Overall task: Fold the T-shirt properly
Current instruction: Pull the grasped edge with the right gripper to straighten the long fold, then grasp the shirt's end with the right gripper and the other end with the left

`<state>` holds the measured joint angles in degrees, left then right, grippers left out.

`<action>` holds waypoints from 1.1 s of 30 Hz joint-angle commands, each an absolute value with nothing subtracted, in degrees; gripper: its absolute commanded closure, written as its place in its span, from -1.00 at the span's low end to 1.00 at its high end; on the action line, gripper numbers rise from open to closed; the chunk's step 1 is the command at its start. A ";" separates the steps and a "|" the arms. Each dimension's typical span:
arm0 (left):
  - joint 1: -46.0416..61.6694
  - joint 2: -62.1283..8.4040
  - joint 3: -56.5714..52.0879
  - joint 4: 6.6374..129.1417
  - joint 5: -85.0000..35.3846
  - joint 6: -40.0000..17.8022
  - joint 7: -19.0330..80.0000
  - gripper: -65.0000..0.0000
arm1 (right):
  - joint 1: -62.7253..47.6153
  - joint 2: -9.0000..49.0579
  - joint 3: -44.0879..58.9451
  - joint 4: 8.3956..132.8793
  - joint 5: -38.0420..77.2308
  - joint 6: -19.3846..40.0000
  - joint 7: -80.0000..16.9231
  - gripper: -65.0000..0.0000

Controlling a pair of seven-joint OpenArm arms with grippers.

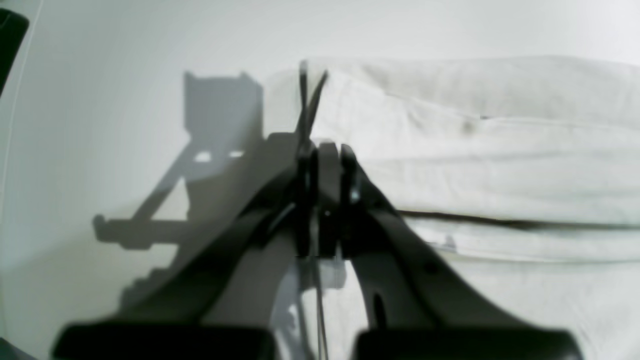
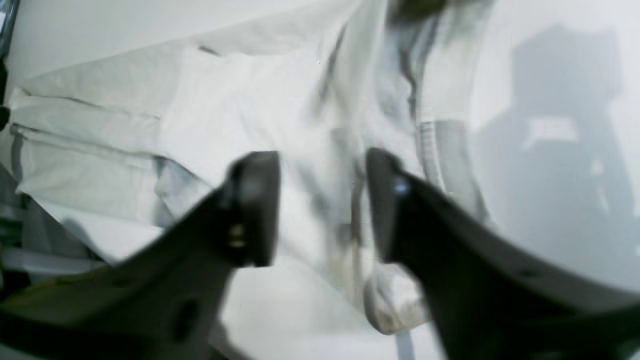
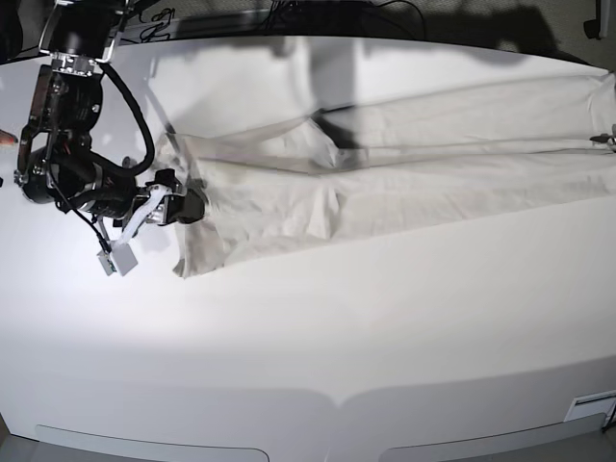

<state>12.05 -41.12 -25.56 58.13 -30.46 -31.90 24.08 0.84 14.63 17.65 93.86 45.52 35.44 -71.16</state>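
White bench [image 3: 385, 318] carries the T-shirt [image 3: 404, 173], stretched in a long wrinkled band across its far half. At one end the right tool [image 2: 322, 200] stands spread over the fabric. The left tool [image 1: 325, 160] is pressed together at the shirt's other edge.

Plain off-white T-shirt [image 3: 404, 164], white table [image 3: 337, 327], black pincers.

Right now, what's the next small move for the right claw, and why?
Probably back the right claw straight away from the wrinkled off-white cotton T-shirt. Its jaws stand apart with cloth between them, apparently let go, at the shirt's end on the white tabletop. The left claw is shut at the other end.
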 commanded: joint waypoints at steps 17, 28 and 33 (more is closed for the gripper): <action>11.55 -46.81 -26.33 58.94 -46.33 -31.53 28.38 0.12 | 11.57 14.92 15.73 94.94 52.73 38.30 -69.28 -0.08; 11.60 -45.45 -26.33 58.85 -50.61 -31.77 34.50 0.12 | 11.57 14.87 -2.87 94.94 41.89 38.83 -62.17 -0.08; 11.60 -43.66 -26.33 58.81 -45.25 -31.66 32.40 0.12 | 11.57 14.90 -8.62 94.94 39.35 38.79 -61.91 -0.08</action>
